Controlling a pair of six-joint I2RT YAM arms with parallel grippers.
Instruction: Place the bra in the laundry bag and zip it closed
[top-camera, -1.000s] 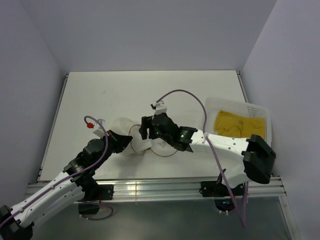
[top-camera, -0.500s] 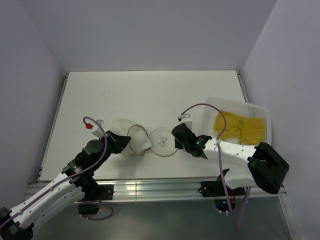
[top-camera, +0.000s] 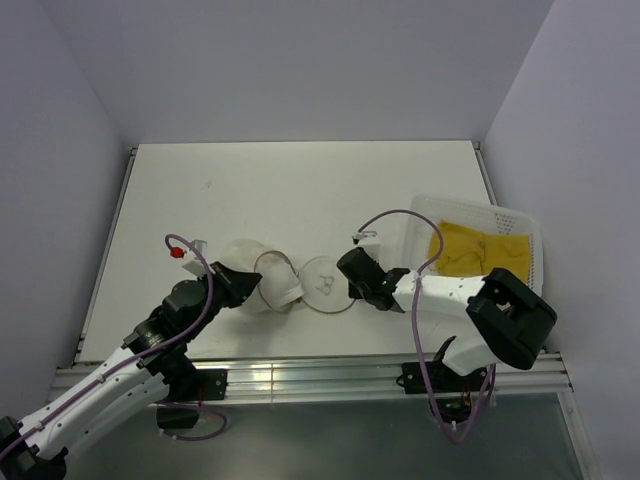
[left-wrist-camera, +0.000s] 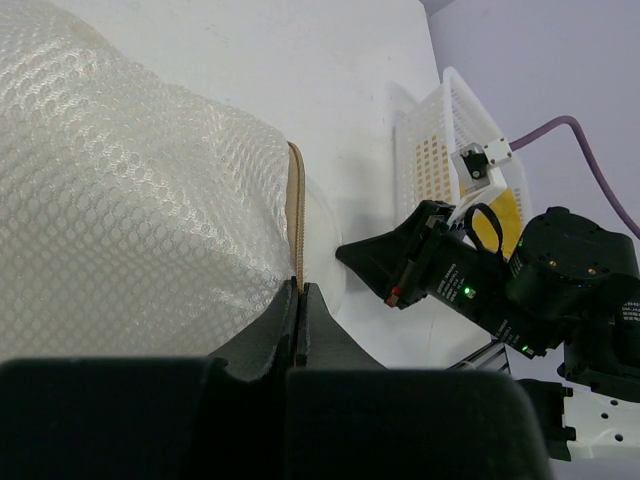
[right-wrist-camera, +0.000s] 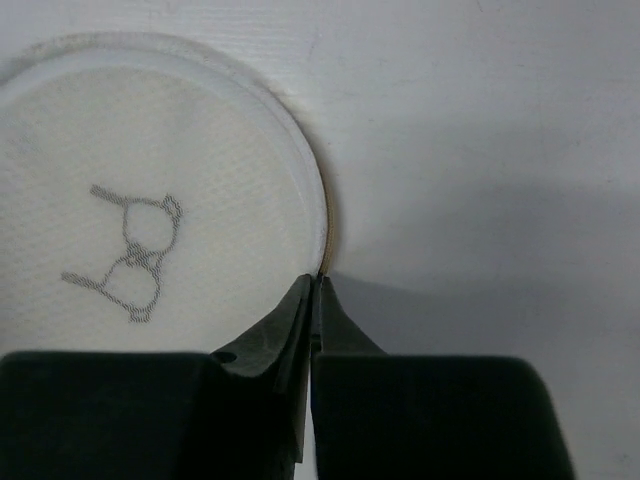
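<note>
Two arms work a white mesh laundry bag (top-camera: 272, 280) at the near edge of the counter (top-camera: 300, 190). The left tool (left-wrist-camera: 300, 290) is clenched on the bag's tan zip edge. The right tool (right-wrist-camera: 317, 282) is pinched shut on the rim of the bag's round flap, beside its printed bra symbol. The mustard-yellow bra (top-camera: 480, 248) lies in a white basket (top-camera: 468, 206) at the right, well apart from the bag. The right arm and its purple cable (top-camera: 400, 214) lie between them.
</note>
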